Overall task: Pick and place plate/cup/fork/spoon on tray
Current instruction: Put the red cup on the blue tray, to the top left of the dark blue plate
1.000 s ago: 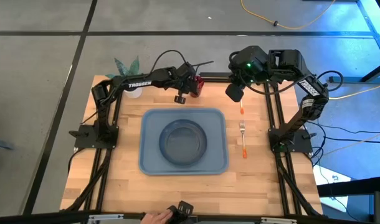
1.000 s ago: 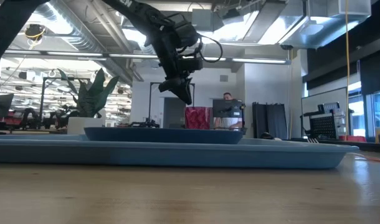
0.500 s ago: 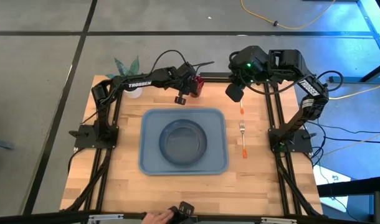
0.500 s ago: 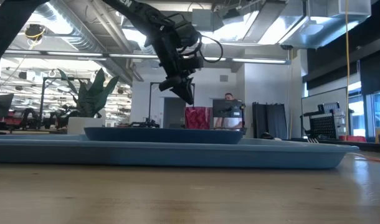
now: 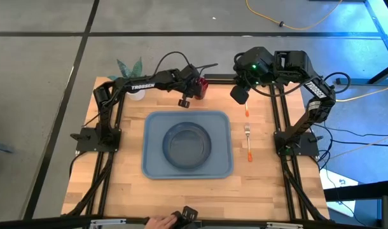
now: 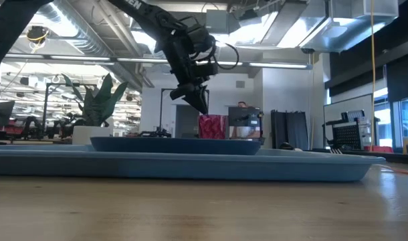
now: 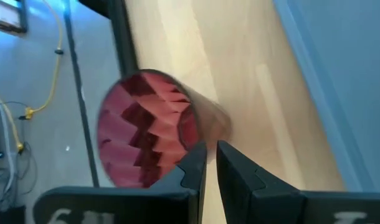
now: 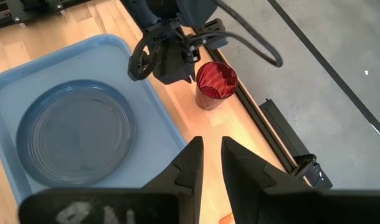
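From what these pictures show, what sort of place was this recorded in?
Most likely a robotics lab or open workshop: exposed ceiling ducts, a concrete floor with a yellow cable, and a wooden table in a black frame.

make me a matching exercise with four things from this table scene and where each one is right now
Things:
1. plate
2. cup
3. fork
4. left pincer

Places:
A. on the bare wood between the tray and the right arm's base
B. hanging just beside the cup at the far edge of the table
C. lying in the middle of the tray
D. standing on the wood past the tray's far edge, off the tray

Pairs: 1-C, 2-D, 3-A, 4-B
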